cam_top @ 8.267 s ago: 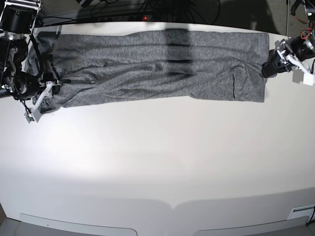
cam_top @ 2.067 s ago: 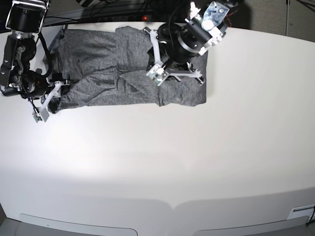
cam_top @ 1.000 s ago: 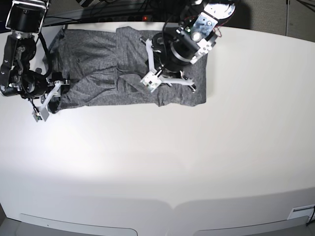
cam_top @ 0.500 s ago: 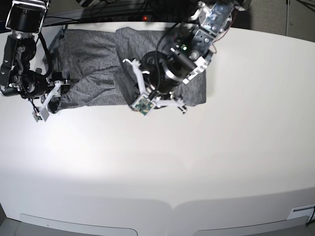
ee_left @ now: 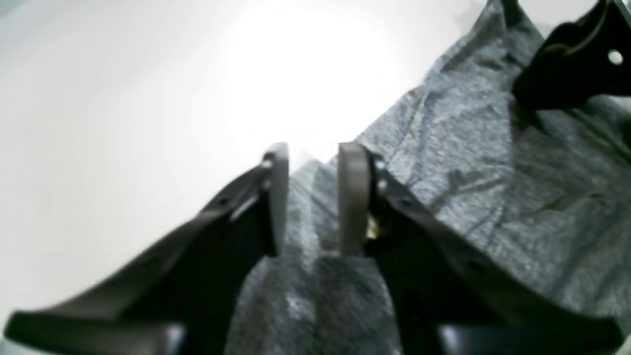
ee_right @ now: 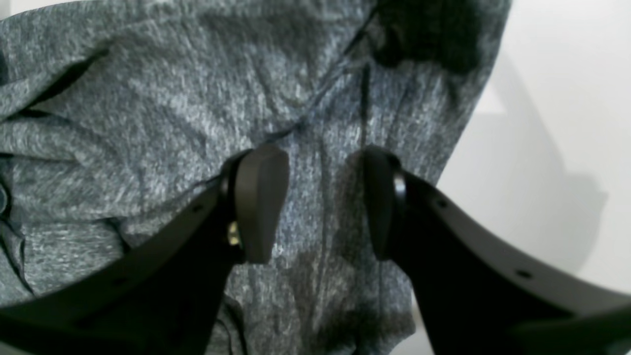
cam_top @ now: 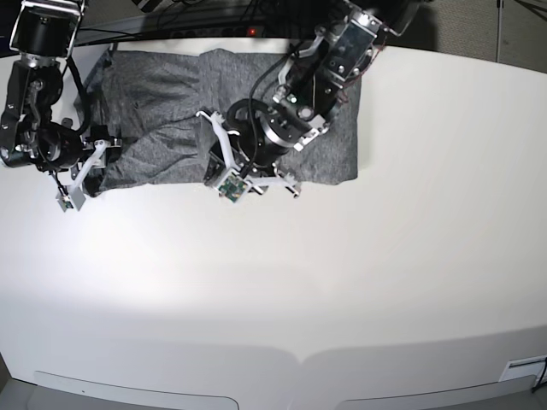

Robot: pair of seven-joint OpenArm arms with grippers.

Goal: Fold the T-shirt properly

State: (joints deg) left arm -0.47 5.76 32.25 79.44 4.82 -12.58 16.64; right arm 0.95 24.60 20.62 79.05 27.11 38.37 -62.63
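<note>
Centrally on the far part of the white surface lay the T-shirt, a heathered dark-grey knit, doubled over on itself so that its outer end formed an upper layer. The left gripper stood over the near hem of that layer with its jaws apart and nothing between them; cloth showed in the gap, and pale surface just beyond the tips. The right gripper hung at the shirt's opposite end, well above the fabric near its edge, jaws likewise parted and empty. In the base view the left gripper sat at the garment's front edge and the right gripper at its near corner. Judged from this layout, a crosswise fold had been laid and released, and the shirt was now a shorter, creased rectangle. The next move probably called for a fresh hold on an edge or corner, taken cleanly through both layers, before another fold
</note>
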